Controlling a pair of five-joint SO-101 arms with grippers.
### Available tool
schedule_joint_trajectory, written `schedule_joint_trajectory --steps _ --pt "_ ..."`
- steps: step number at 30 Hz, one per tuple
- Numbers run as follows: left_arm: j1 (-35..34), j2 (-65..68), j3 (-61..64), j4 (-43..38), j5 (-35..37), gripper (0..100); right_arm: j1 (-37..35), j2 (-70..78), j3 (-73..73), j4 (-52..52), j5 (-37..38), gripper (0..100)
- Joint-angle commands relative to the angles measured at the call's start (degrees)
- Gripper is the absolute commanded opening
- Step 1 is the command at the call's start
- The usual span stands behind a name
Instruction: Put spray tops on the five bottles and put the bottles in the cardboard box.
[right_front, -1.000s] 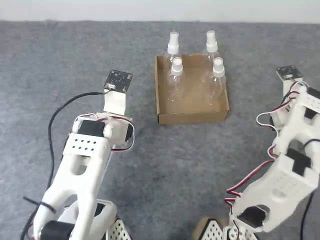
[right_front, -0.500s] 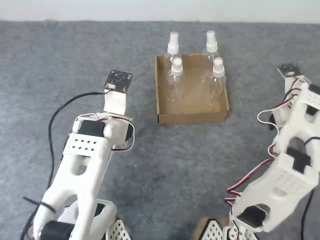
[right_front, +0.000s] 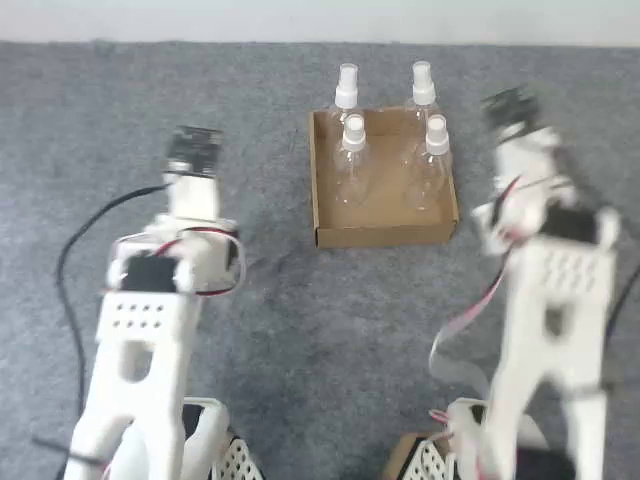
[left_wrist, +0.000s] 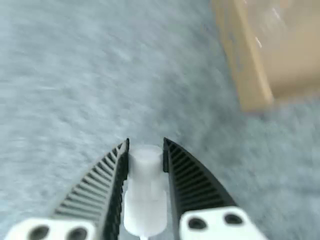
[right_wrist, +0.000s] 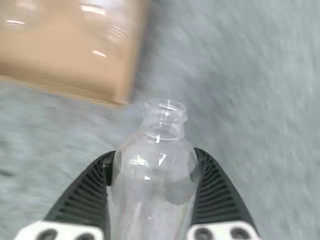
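My left gripper (left_wrist: 145, 145) is shut on a white spray top (left_wrist: 145, 190), held over grey carpet with the cardboard box (left_wrist: 260, 55) off to one side. A clear open-necked bottle (right_wrist: 156, 165) with no top sits in my right gripper (right_wrist: 154, 157), which is shut on its body near a corner of the box (right_wrist: 70, 45). In the high view the left arm (right_front: 150, 290) stands left of the box (right_front: 385, 236) and the right arm (right_front: 555, 260) just right of it. Several clear bottles with white spray tops (right_front: 353, 135) stand upright in the box.
Grey carpet (right_front: 330, 330) covers the table between the two arms and in front of the box. A pale wall edge (right_front: 200, 20) runs along the back. The arm bases (right_front: 220, 450) sit at the near edge.
The left arm has swung left, away from the box. The right arm has swung in from the far right to the box's right side.
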Motion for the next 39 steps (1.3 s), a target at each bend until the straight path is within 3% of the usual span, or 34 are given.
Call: schedule_joint_trajectory --steps 1,6,10,13,19,23,31,35,39 --pt "-2.46 -8.35 -1.98 -0.79 -0.09 1 -14.20 -23.60 12.57 -3.74 -3.43 0.6" --pt "-2.46 -17.76 -8.48 3.69 0.00 1 -30.20 -27.65 15.82 -4.70 -8.09 0.5" --pt "-2.46 -22.68 -16.48 5.89 0.09 1 -43.03 -26.07 19.34 -11.91 -11.43 0.6" --pt "-2.81 -23.03 -21.67 5.98 4.66 1 -48.75 -25.45 22.24 -18.42 -10.20 0.6" --pt "-2.46 -23.47 -29.93 5.36 11.78 1 -54.46 -25.80 31.12 -25.27 -5.10 0.6" --pt "-2.46 -23.03 -30.37 -0.88 16.79 1 -57.98 -25.89 36.31 -34.07 -4.57 0.6" --pt "-2.37 -23.21 -19.65 -11.60 25.41 1 -58.86 -25.89 47.91 -55.43 -15.74 0.6" --pt "1.14 -23.12 -14.55 -16.44 26.37 1 -58.95 -25.89 50.99 -58.59 -15.74 0.6" --pt "5.80 -23.21 -13.32 -16.18 26.46 1 -58.68 -25.89 51.16 -58.59 -16.00 0.6"
